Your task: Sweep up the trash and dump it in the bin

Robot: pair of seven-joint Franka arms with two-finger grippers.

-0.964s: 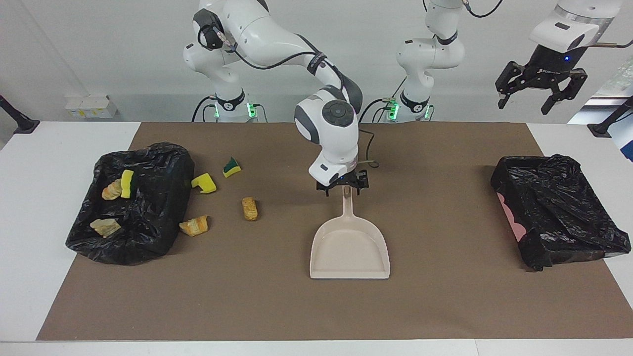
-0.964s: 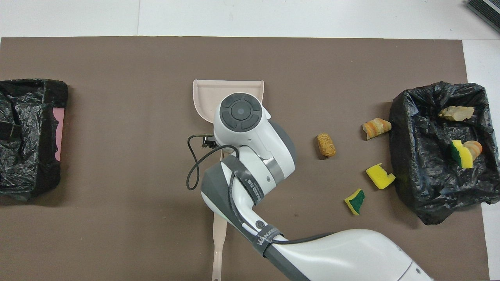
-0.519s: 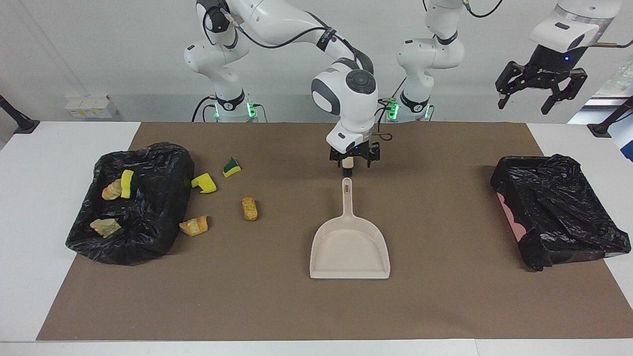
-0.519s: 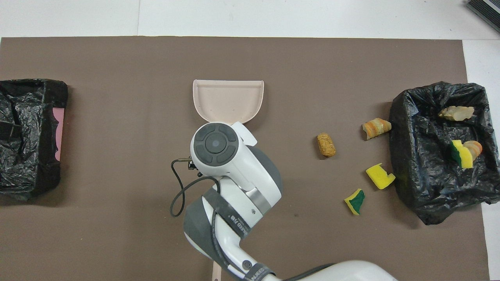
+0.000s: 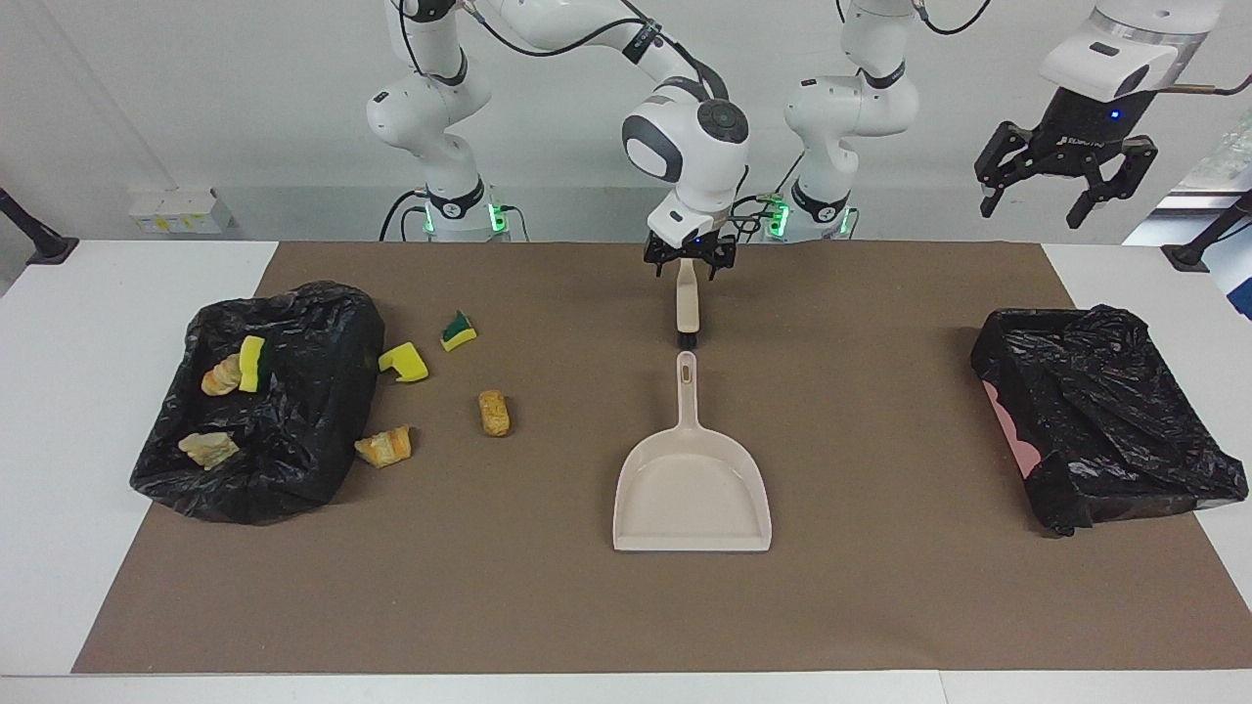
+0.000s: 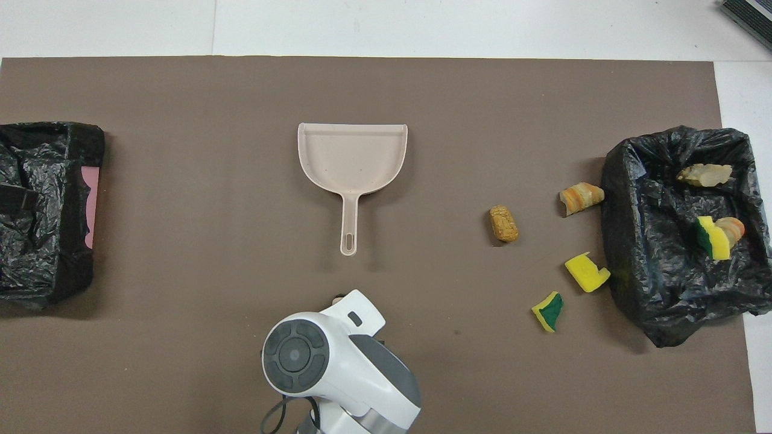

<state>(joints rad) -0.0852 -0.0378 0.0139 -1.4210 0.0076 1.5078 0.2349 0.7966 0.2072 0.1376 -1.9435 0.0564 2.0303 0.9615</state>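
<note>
My right gripper point(image 5: 690, 260) is low over the middle of the brown mat point(image 5: 861, 606), its jaws spread apart and gripping nothing that I can make out. Directly beneath them lies the end of a beige brush point(image 5: 688, 308). The fingers do not touch it. Past the brush's dark tip, farther from the robots than the jaws, the beige dustpan point(image 5: 692, 484) lies flat and holds nothing.

My left gripper point(image 5: 1054, 191) waits high in the air, jaws open and empty, above the black-lined bin point(image 5: 1095, 411) at the left arm's end of the table.

The trash point(image 5: 494, 413) is all well off to one side of the right gripper's jaws, toward the right arm's end. Four scraps lie on the mat: two sponge pieces and two bread-like chunks. Three more rest on a crumpled black bag point(image 5: 293, 469) just beside them.

As I judge it, the job has barely begun. Nothing has been swept into the pan, and I see no scraps in the bin. Picking up the brush, sweeping, carrying and dumping all remain.
</note>
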